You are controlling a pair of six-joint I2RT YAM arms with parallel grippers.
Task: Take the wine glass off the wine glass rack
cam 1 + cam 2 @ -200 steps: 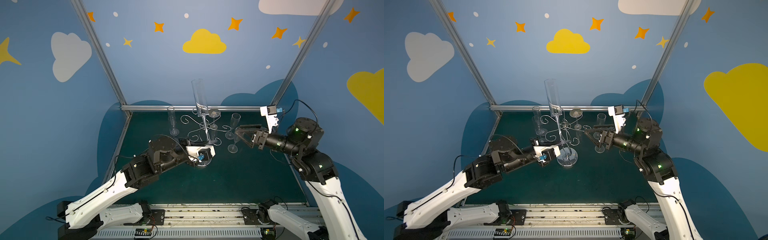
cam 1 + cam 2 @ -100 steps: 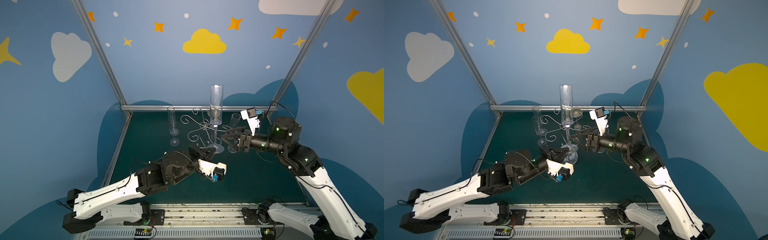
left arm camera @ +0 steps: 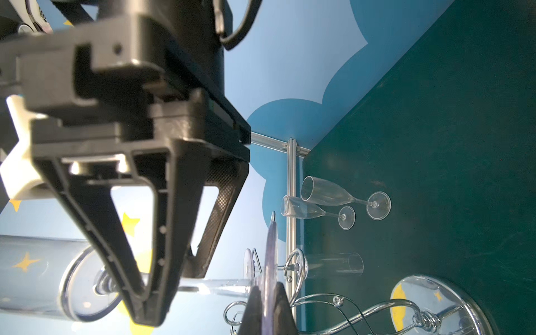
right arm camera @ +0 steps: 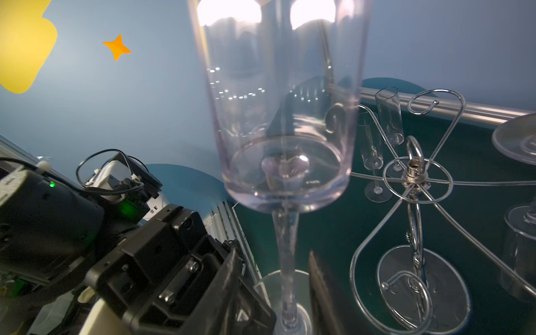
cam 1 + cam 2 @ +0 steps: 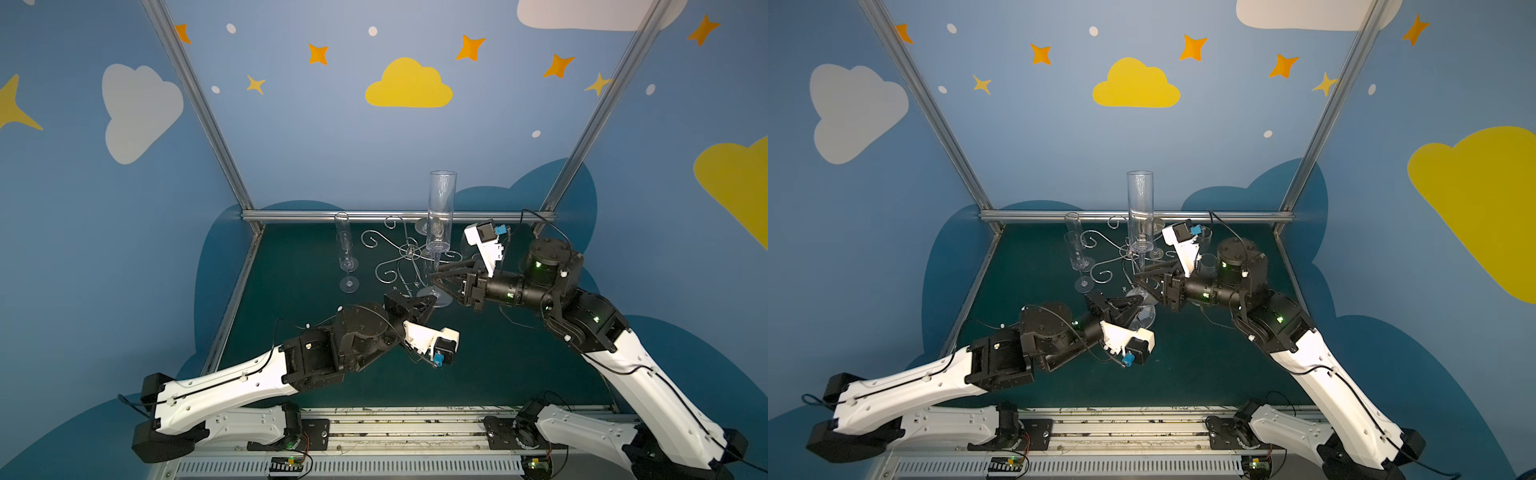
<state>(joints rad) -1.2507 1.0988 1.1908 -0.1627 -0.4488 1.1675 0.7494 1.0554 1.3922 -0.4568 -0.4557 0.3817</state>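
The left gripper (image 5: 426, 305) is pressed tight on the round foot (image 3: 271, 255) of the wine glass (image 5: 441, 208) and holds it upright from below. The right gripper (image 5: 433, 277) reaches in from the right at stem height. Its jaws are partly spread, with one finger (image 4: 232, 284) on each side of the stem (image 4: 285, 246) and a gap showing on both sides in the right wrist view. Beneath them lies the dark green table (image 5: 291, 291). The wire rack (image 5: 409, 250) stands on it toward the back. In both top views the wine glass is just right of the rack's post, with its foot raised off the table and its stem apart from the curled arms. Left of the rack, two more glasses (image 5: 347, 257) stand close together on the table.
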